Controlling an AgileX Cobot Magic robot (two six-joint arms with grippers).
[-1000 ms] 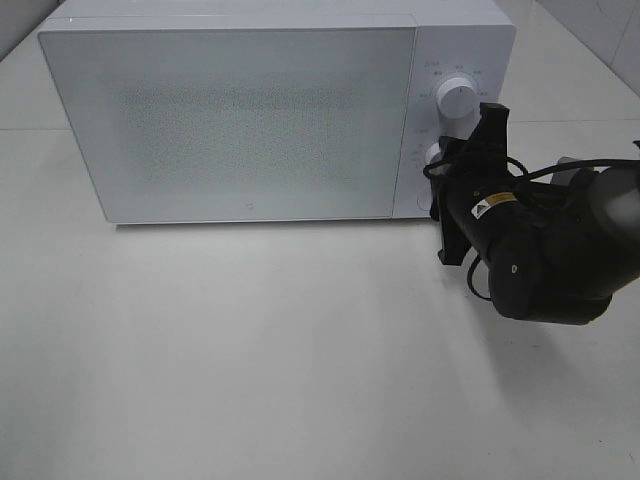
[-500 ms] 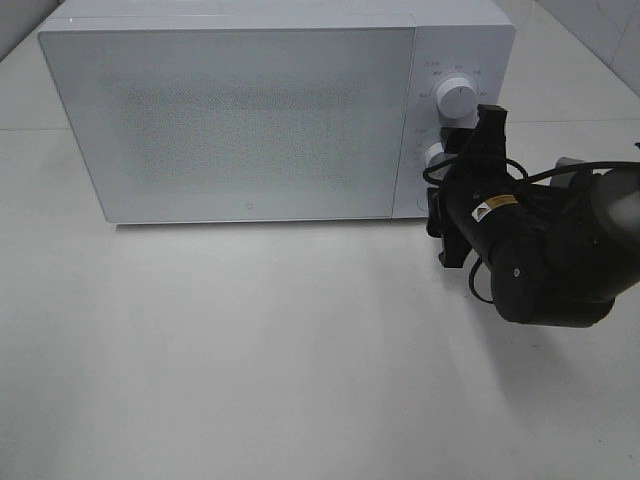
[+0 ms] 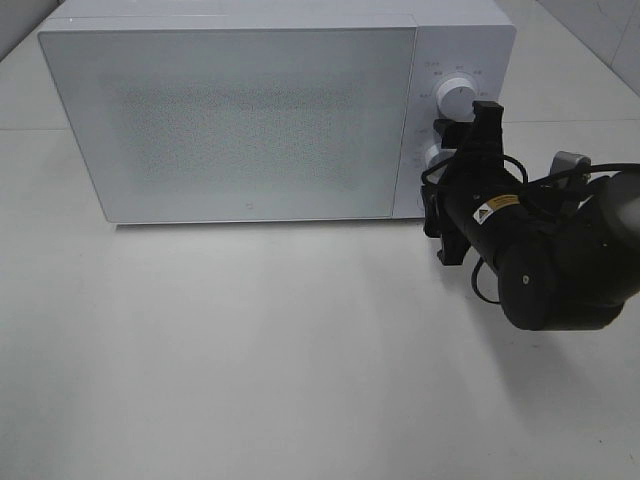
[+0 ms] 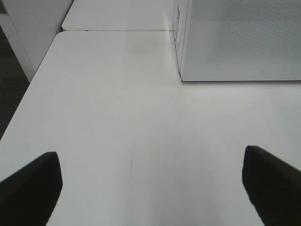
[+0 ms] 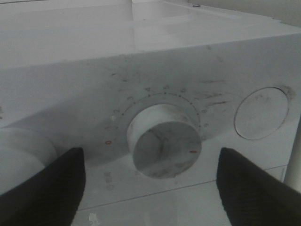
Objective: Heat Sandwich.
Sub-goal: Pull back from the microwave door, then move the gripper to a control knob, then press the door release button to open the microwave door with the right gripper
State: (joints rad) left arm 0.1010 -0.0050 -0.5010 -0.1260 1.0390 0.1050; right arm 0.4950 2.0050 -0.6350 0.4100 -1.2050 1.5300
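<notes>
White bench [image 3: 250, 380] carries the microwave [image 3: 300, 10], door [image 3: 230, 120] shut; I see no sandwich, presumably inside. My right fingers [image 5: 42, 188] stand open, the lower knob [image 5: 164, 146] straight ahead between them; left fingers [image 4: 28, 183] open over bare bench, far off

The sandwich is out of sight; the white microwave [image 3: 240, 125] stands upright, its door shut flush, its speckled window opaque.

Bright, even light, faint shadow under the microwave [image 3: 240, 120], right wrist view dim and soft
</notes>
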